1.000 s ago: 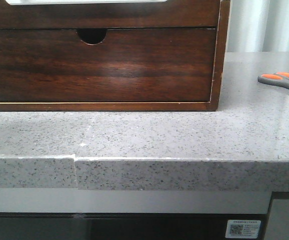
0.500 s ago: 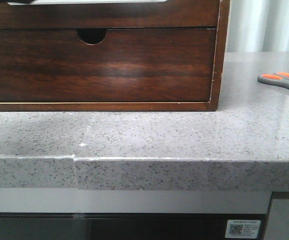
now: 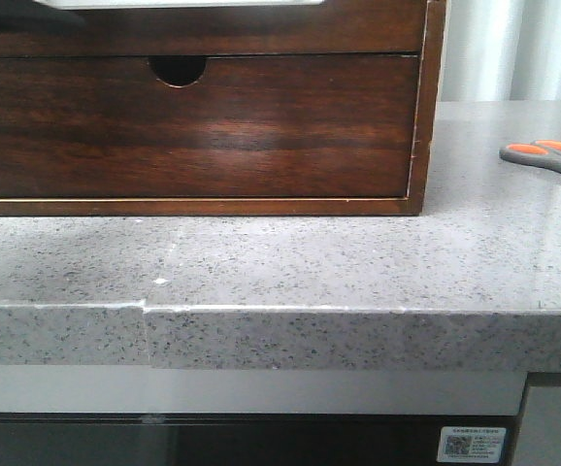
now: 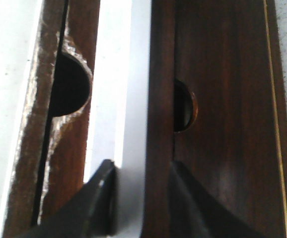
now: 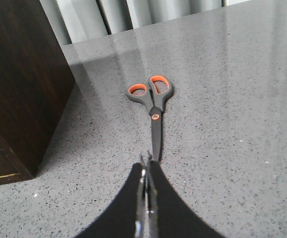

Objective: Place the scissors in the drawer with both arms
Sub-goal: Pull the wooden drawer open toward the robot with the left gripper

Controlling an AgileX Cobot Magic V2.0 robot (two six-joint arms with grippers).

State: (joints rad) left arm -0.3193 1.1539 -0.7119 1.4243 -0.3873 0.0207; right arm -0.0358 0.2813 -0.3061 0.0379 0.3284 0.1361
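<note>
The scissors [image 5: 153, 106], grey with orange-lined loops, lie flat on the counter to the right of the cabinet, and their handles show at the right edge of the front view [image 3: 547, 155]. My right gripper [image 5: 146, 162] is shut and empty, its tips just short of the blade point. The drawer [image 3: 213, 29] is the one with a long white handle bar on its front, and it looks shut. My left gripper [image 4: 142, 168] is open and straddles the drawer's white handle bar, one finger [image 4: 101, 198] on each side. It shows as a dark shape [image 3: 14, 12] at the front view's top left.
Below the drawer with the white handle bar sits another drawer front with a half-round notch [image 3: 178, 68]. The dark wooden cabinet's side [image 5: 19, 84] stands close to the scissors. The grey speckled counter [image 3: 280, 262] ends in a front edge, and grey curtains hang behind.
In the front view a dark shape, my left gripper, has come in at the top left at the drawer's white handle bar. The scissors and cabinet have not moved.
</note>
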